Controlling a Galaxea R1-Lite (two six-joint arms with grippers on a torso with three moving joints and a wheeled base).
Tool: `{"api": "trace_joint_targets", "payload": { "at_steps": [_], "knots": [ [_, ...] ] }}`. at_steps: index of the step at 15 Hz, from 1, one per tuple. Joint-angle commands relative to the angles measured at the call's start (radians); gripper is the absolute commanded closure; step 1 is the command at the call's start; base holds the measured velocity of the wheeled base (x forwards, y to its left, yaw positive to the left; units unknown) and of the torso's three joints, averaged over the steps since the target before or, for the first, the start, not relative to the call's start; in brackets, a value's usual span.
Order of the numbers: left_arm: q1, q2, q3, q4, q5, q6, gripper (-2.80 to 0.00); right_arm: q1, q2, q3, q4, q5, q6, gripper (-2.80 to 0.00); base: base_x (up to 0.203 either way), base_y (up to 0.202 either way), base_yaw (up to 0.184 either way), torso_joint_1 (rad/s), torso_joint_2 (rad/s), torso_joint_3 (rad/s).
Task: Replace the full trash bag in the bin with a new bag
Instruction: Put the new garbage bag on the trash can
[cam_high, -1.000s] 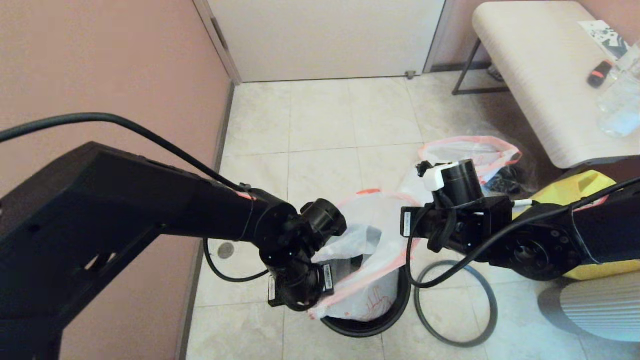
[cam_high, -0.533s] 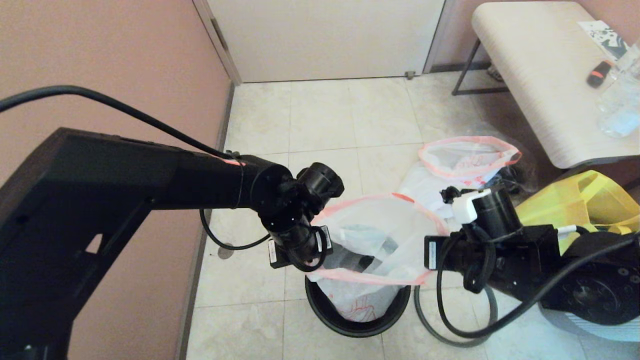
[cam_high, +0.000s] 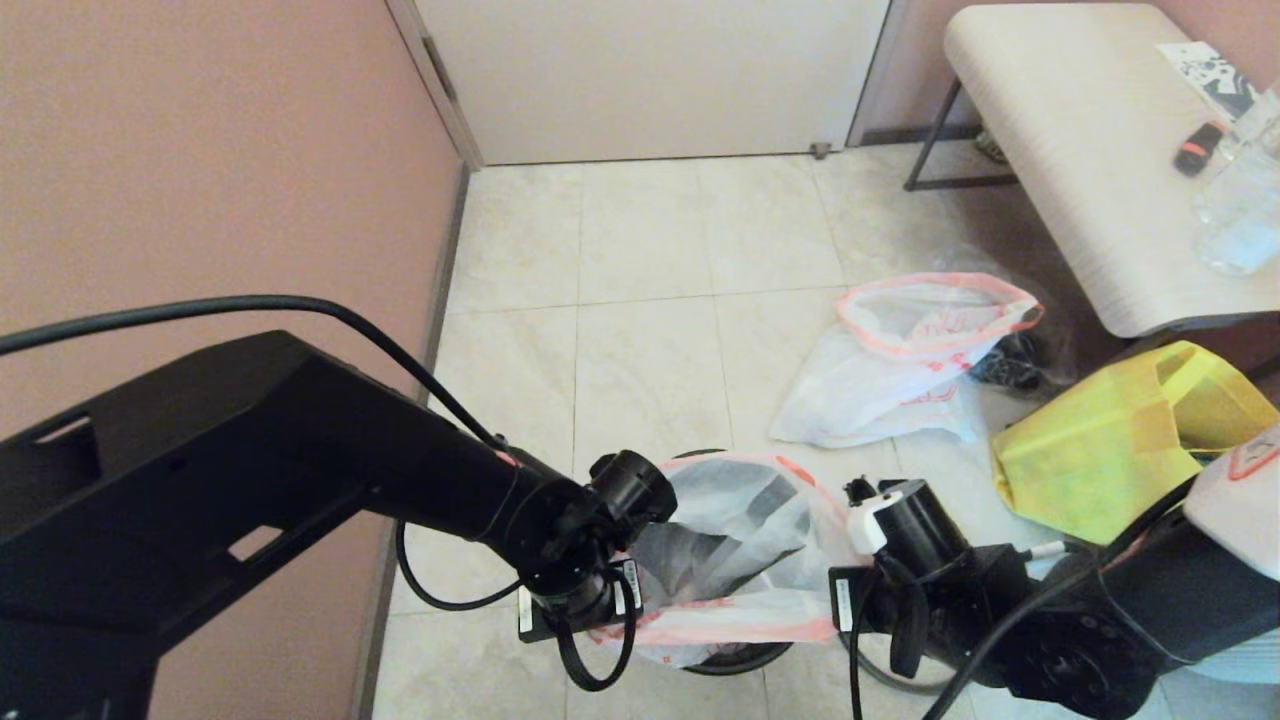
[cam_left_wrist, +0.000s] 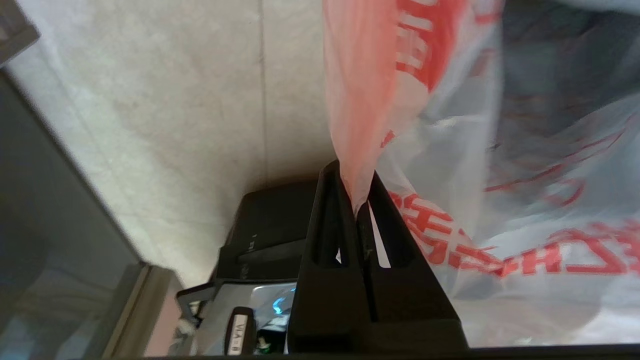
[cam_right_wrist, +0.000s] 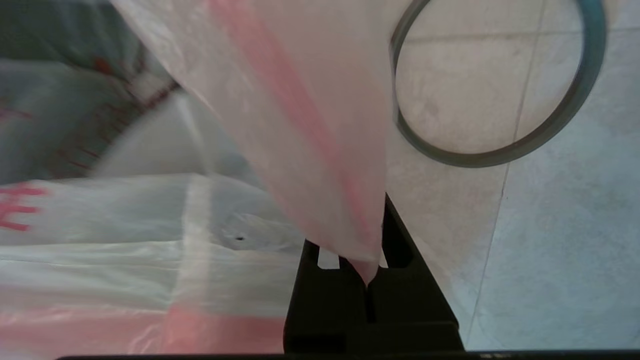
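Observation:
A thin white bag with a pink-red rim (cam_high: 740, 550) is stretched open between my two grippers, low over the bin (cam_high: 735, 662). Only a dark sliver of the bin shows under the plastic. My left gripper (cam_high: 600, 622) is shut on the rim's left side, seen up close in the left wrist view (cam_left_wrist: 356, 200). At the bag's right side my right gripper (cam_high: 838, 618) is shut on the rim, pinched deep between its fingers (cam_right_wrist: 370, 272). The loose dark grey hoop (cam_right_wrist: 500, 156) lies flat on the tiles beside the bin. The full bag (cam_high: 900, 365) sits on the floor further back.
A yellow fabric tote (cam_high: 1100, 455) stands at the right, beyond my right arm. A pale bench (cam_high: 1080, 150) holding small items fills the far right. The pink wall (cam_high: 200, 180) runs along the left, and a closed door (cam_high: 650, 70) is at the back.
Both grippers have come down and nearer to me with the bag's rim. The open mouth of the bag now sits low over the bin and hides most of it.

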Motion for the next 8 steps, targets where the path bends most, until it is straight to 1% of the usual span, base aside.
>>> {"api": "trace_joint_targets", "payload": {
  "at_steps": [1,3,6,8],
  "knots": [
    [-0.004,0.039,0.009,-0.006,0.002,-0.004,0.0,0.0,0.106,0.002,-0.027,-0.004,-0.005,0.0,0.0,0.0,0.0,0.0,0.0,0.0],
    [-0.004,0.079,0.032,-0.047,0.002,-0.004,0.0,-0.007,0.169,0.003,-0.058,-0.008,-0.022,0.0,0.0,0.0,0.0,0.0,0.0,0.0],
    [0.001,0.135,0.041,-0.068,0.015,-0.006,0.0,-0.028,0.232,0.0,-0.067,-0.014,-0.034,0.0,0.0,0.0,0.0,0.0,0.0,0.0],
    [0.008,0.168,0.041,-0.12,0.07,-0.006,0.0,-0.05,0.254,-0.001,-0.068,-0.017,-0.035,0.0,0.0,0.0,0.0,0.0,0.0,0.0]
  ]
}}
